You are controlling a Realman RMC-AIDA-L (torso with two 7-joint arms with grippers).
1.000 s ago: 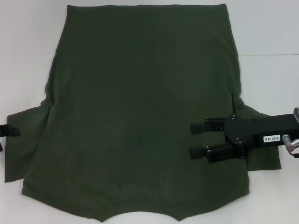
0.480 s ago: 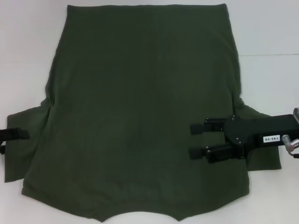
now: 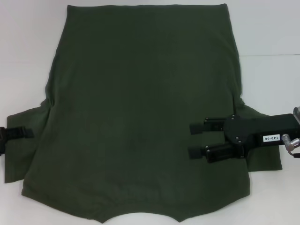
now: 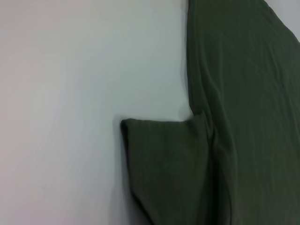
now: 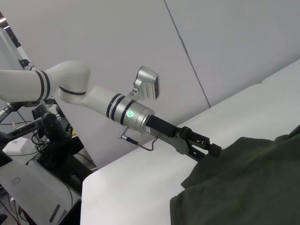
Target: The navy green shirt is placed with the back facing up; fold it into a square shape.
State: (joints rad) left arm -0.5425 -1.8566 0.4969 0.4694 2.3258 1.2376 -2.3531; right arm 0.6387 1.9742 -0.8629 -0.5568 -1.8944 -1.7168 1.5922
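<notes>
The navy green shirt (image 3: 140, 108) lies flat, back up, on the white table (image 3: 272, 37), with the hem far from me and the collar at the near edge. My right gripper (image 3: 190, 139) is open and hovers over the shirt's body, just inboard of the right sleeve (image 3: 267, 154). My left gripper (image 3: 23, 136) reaches in from the left edge over the left sleeve (image 3: 23, 159). The right wrist view shows the left gripper (image 5: 208, 151) with its fingers apart at the sleeve's edge (image 5: 253, 183). The left wrist view shows only that sleeve (image 4: 168, 159), part of the shirt's body and table.
White table shows on both sides of the shirt and beyond the hem, with a seam line on the right (image 3: 269, 55). The right wrist view shows the left arm (image 5: 93, 98), a grey wall and an equipment stand (image 5: 37, 140) beyond the table's edge.
My left gripper has moved rightward, farther in over the left sleeve. My right gripper has stayed in place. The shirt has not moved.
</notes>
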